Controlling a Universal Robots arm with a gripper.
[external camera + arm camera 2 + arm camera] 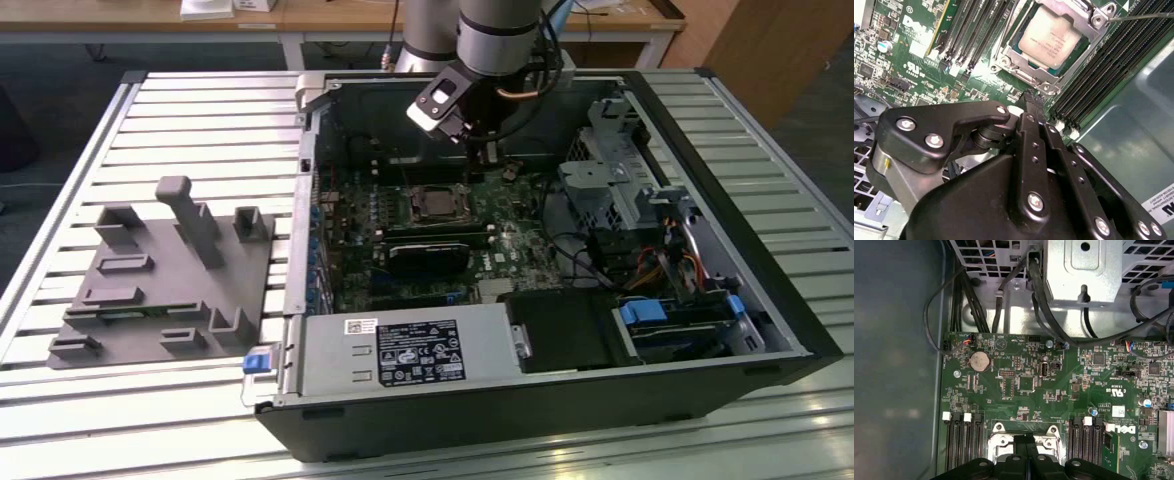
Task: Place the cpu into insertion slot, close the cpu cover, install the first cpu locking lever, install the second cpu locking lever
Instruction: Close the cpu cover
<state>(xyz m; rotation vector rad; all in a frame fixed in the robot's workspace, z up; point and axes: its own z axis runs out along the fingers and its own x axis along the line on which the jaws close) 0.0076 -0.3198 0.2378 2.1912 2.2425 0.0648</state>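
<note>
The cpu (1051, 36) shows its pale silver face, lying flat in the insertion slot (434, 203) on the green motherboard inside the open computer case. The cpu cover (1026, 76), a silvery frame, lies down around the chip's edges. A thin wire lever (1141, 17) runs out from one corner of the socket. My gripper (1032, 98) is shut with nothing between its black fingers, its tips a short way off the cover's edge. In the exterior view the gripper (485, 155) hangs just behind the socket. In the first wrist view the fingertips (1024, 439) overlap the socket frame (999, 440).
A grey fixture block (160, 270) lies at the exterior view's left on the slatted table. Memory slots (1104, 70) flank the socket. A black module (427, 255), the power supply (387, 350), a drive cage (601, 180) and loose black cables (1039, 290) crowd the case.
</note>
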